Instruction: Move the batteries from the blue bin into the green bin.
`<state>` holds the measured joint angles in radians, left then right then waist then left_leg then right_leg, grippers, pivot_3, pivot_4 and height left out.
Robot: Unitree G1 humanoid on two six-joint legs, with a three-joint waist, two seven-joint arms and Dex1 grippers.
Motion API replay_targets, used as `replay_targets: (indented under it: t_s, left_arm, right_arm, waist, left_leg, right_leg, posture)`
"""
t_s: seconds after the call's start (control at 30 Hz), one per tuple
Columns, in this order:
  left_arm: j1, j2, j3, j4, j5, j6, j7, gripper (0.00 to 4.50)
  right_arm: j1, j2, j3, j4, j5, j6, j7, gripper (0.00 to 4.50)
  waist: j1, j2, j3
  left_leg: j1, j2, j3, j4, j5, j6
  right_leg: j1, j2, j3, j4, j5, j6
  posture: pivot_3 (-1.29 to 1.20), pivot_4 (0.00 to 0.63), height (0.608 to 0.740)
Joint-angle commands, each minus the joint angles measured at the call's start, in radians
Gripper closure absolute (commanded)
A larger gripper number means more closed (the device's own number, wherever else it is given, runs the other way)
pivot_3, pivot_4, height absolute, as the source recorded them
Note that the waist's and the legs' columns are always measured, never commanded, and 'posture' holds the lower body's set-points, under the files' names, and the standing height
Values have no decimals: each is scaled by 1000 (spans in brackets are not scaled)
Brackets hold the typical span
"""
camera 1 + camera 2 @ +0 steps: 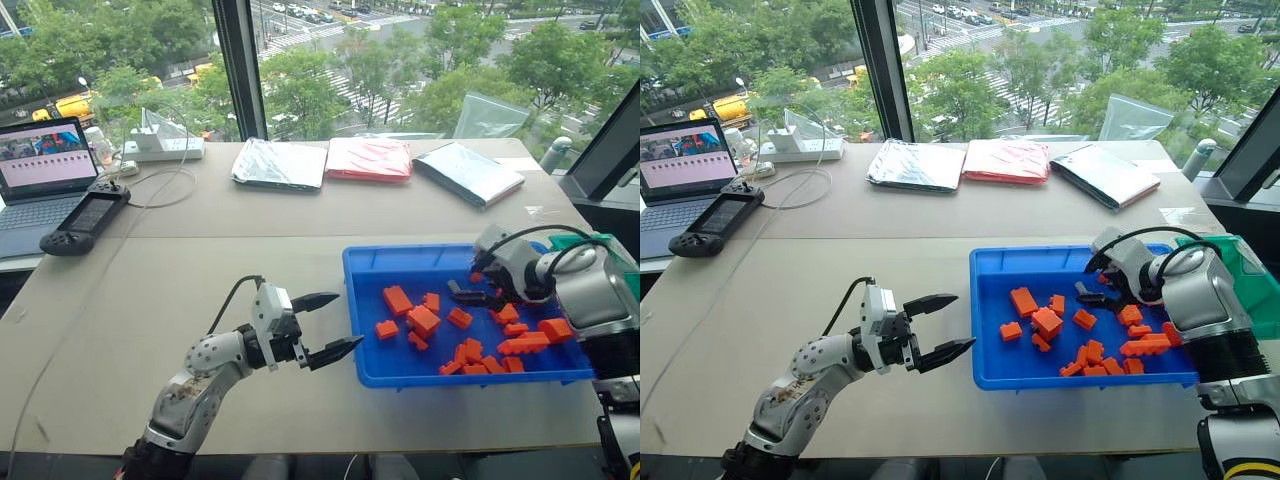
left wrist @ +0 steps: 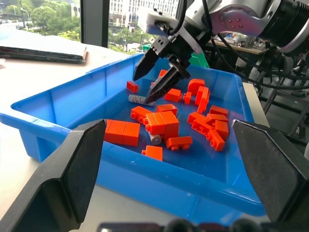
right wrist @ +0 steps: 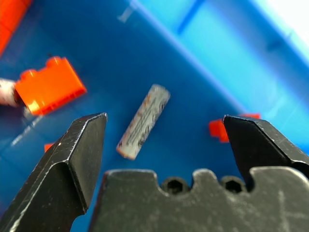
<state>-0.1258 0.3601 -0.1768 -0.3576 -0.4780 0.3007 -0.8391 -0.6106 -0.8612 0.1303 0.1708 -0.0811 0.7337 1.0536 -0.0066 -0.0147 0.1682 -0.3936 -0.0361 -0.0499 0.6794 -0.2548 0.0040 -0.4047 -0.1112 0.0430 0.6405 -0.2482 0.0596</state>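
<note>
The right gripper (image 3: pixel 164 145), jaws wide apart, hovers over a battery (image 3: pixel 143 122) lying on the blue bin (image 1: pixel 365 300) floor — centred between the fingers. Its long axis runs from seven to one o'clock in the right wrist view, so the right arm is nearer; the left gripper (image 1: pixel 327 325) waits open outside.

blue bin (image 1: pixel 365 300): glossy smooth plastic
orange blocks (image 1: pixel 423 320): shiny plastic
battery (image 3: pixel 143 122): silvery, printed wrap
surface (image 1: pixel 180 290): matt beige

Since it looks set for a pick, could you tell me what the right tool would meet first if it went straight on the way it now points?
Most likely the battery lying on the floor of the blue bin, between the open fingers of the right tool; depth is hard to judge.
</note>
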Motion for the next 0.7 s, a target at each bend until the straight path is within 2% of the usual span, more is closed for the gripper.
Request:
replay_targets:
  t_s: [0.03,0.17,0.4,0.6,0.7]
  left_arm:
    - [-2,-1,3,-39,-16,0,3,0]
    - [-5,0,3,-40,-16,2,3,0]
    - [-6,0,4,-37,-17,4,2,0]
    - [-5,1,5,-38,-18,6,1,0]
    - [-6,3,6,-36,-19,5,-1,0]
  right_arm:
    - [6,10,3,-12,24,13,-7,556]
    - [9,26,19,4,30,12,-28,1739]
    - [1,41,31,28,28,9,-48,4145]
    - [-2,33,-4,5,36,16,-80,4247]
    - [-28,31,-91,-40,71,48,-127,4247]
  waist:
    - [-7,0,0]
    - [-10,0,0]
    - [-8,0,0]
    - [-8,0,0]
    - [-7,0,0]
  left_leg:
    - [0,0,0,0,0,0]
    - [2,1,0,0,0,0]
    - [3,1,0,0,0,0]
    - [3,1,0,0,0,0]
    - [3,1,0,0,0,0]
  right_leg:
    - [0,0,0,0,0,0]
    - [1,1,0,0,0,0]
    - [2,1,0,0,0,0]
    - [2,1,0,0,0,0]
    - [2,1,0,0,0,0]
  posture:
    - [0,150,740]
    - [0,150,740]
    - [0,150,740]
    - [0,150,740]
    - [0,150,740]
